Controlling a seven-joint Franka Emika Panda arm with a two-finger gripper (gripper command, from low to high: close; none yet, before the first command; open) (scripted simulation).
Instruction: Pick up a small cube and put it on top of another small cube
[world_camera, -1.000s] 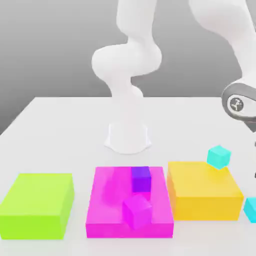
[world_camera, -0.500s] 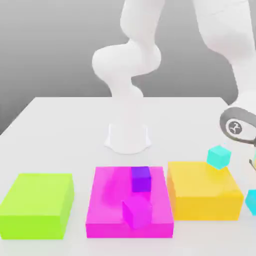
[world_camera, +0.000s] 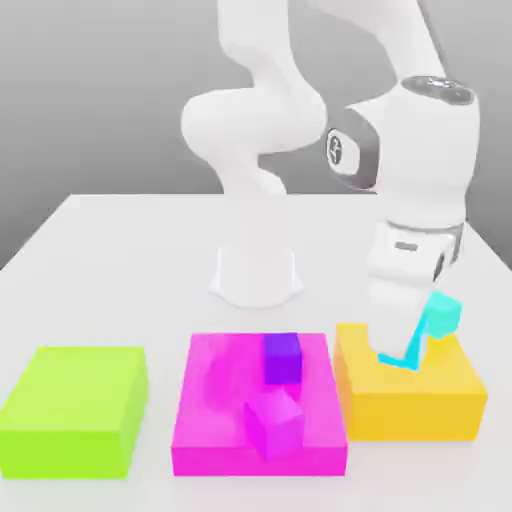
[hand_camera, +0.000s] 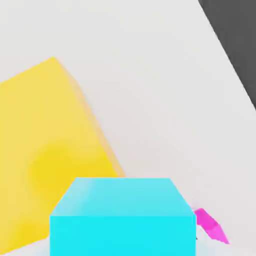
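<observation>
The hand (world_camera: 400, 345) has swung in, clamped on the small cube (world_camera: 397, 357) — above the yellow block (world_camera: 410, 395), turquoise cube (world_camera: 441, 313) just beside.

The small cube (world_camera: 402, 352) hangs over a flat block (world_camera: 410, 392), another small cube (world_camera: 282, 357) on the neighbouring block (world_camera: 259, 405).

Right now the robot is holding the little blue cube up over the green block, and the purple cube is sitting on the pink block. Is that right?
Not quite. The gripper holds the little blue cube over the yellow block, not the green block, which is far off at the exterior view's left. The exterior view shows this. The purple cube does sit on the pink block.
</observation>
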